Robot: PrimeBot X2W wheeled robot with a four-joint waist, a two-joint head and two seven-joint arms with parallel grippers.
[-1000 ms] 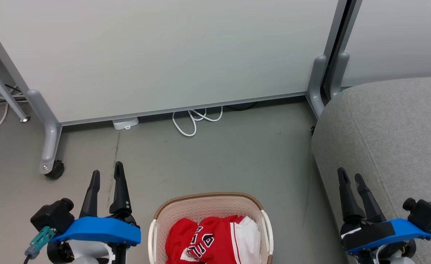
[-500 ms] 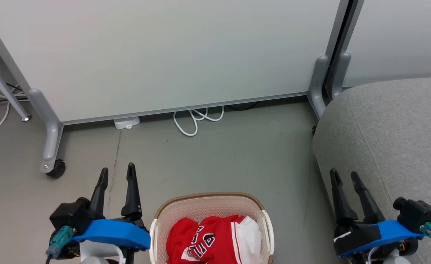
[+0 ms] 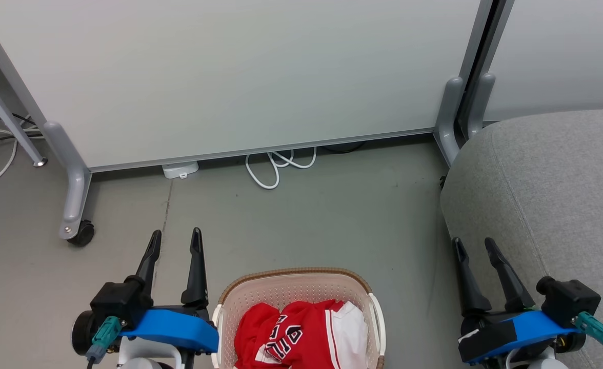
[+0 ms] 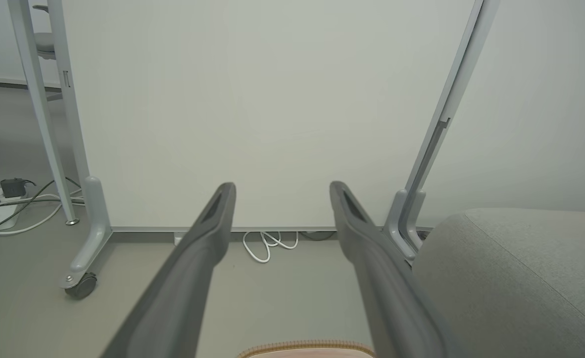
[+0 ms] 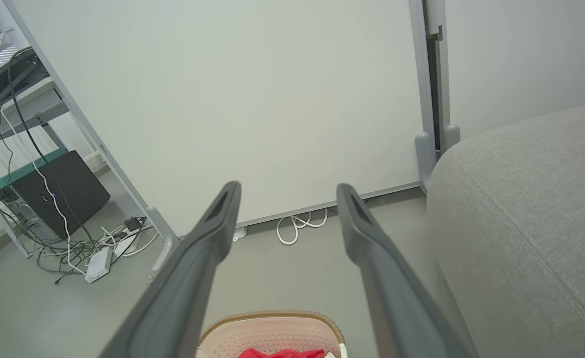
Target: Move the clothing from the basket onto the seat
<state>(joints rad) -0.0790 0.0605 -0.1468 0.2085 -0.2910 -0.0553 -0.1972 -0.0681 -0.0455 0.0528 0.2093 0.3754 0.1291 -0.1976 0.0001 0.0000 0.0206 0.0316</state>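
A pale partition panel [image 3: 240, 77] on grey legs spans the upper half of the head view. Below it, the grey floor [image 3: 332, 215] takes up the middle of the frame. The seat [image 3: 553, 189] occupies the right side, with its rounded edge curving toward the lower right and a seam running down it. The basket [image 3: 294, 271] stands on the floor at the bottom centre, cut off by the lower edge, with a strip of floor between it and the seat. The clothing [image 3: 291, 335] lies bunched inside the basket: red fabric, a white panel on its right side, and black-and-white lettering facing up. The left hand [image 3: 176, 233] is at the lower left, just beside the basket's left rim, its two fingers spread and empty, pointing up the frame. The right hand [image 3: 471, 241] is at the lower right, in front of the seat's left edge, also spread with nothing between its fingers. A looped white cable [image 3: 276, 166] lies at the panel's foot in the centre of the frame. A black caster [image 3: 82, 233] sits at the left.
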